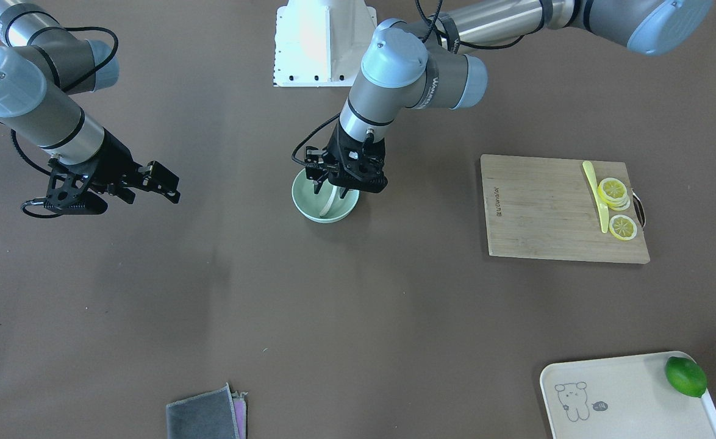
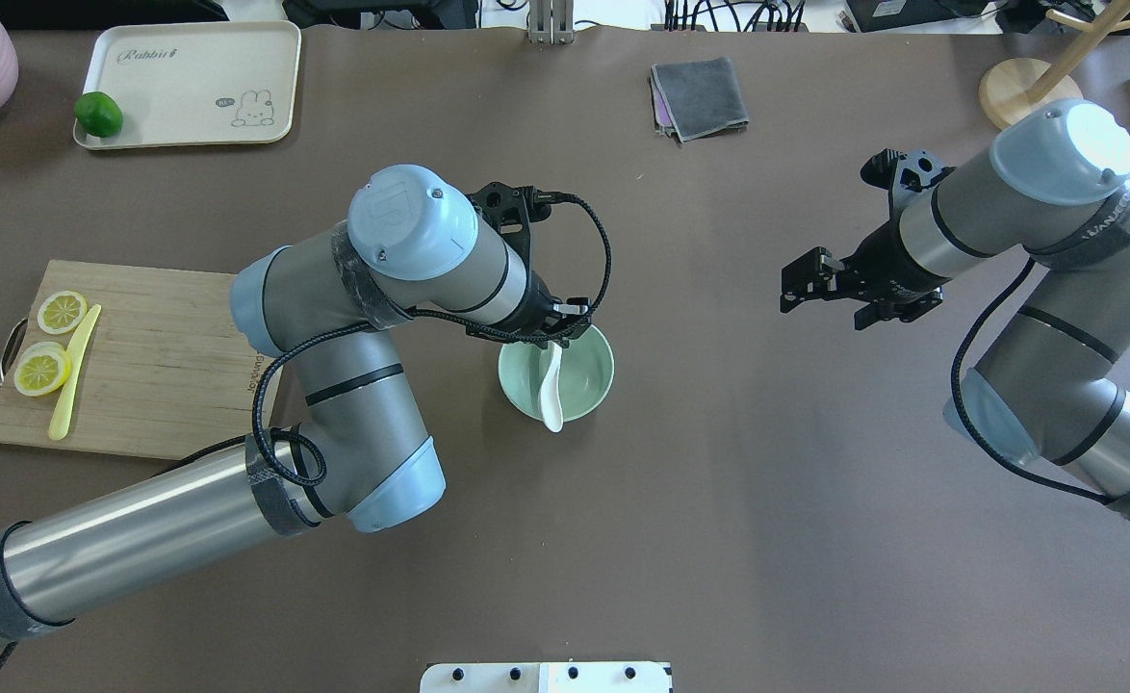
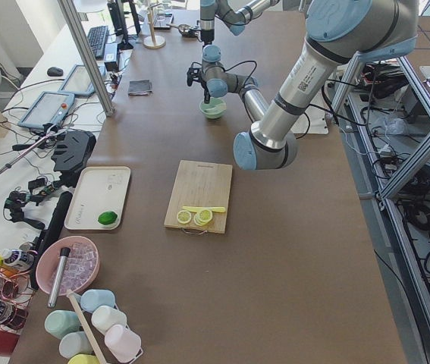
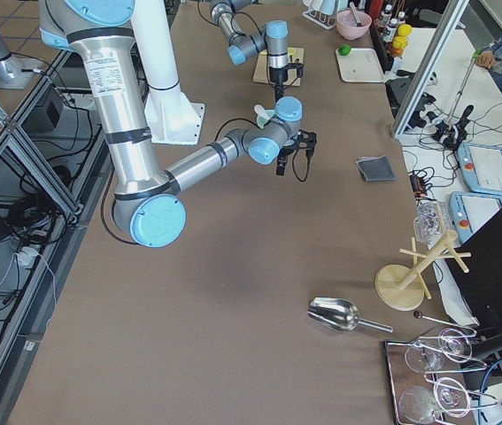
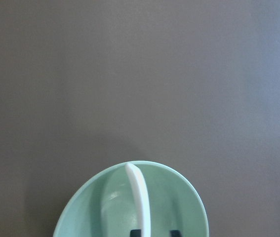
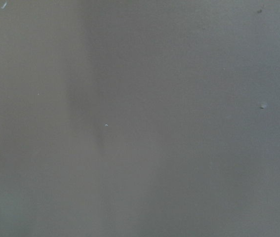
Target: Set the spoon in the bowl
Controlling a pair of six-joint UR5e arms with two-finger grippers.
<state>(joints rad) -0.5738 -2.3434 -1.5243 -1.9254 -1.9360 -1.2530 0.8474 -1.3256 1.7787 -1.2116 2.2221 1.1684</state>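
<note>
The pale mint-green bowl [image 1: 304,207] stands mid-table; it also shows in the overhead view [image 2: 592,380] and the left wrist view [image 5: 179,197]. The white spoon [image 2: 552,399] rests in it, one end over the rim, and shows in the front view [image 1: 329,206] and the wrist view [image 5: 140,197]. My left gripper [image 1: 332,190] hangs just above the bowl with its jaws apart. The spoon stands between its fingertips [image 5: 174,232], close to one of them. My right gripper [image 2: 801,286] is open and empty, well off to the side above bare table.
A wooden cutting board [image 1: 541,207] holds lemon slices [image 1: 613,190] and a yellow knife [image 1: 596,195]. A cream tray [image 1: 626,396] carries a lime [image 1: 685,376]. A folded grey cloth [image 1: 205,417] lies at the far edge. The robot base [image 1: 324,42] is behind the bowl.
</note>
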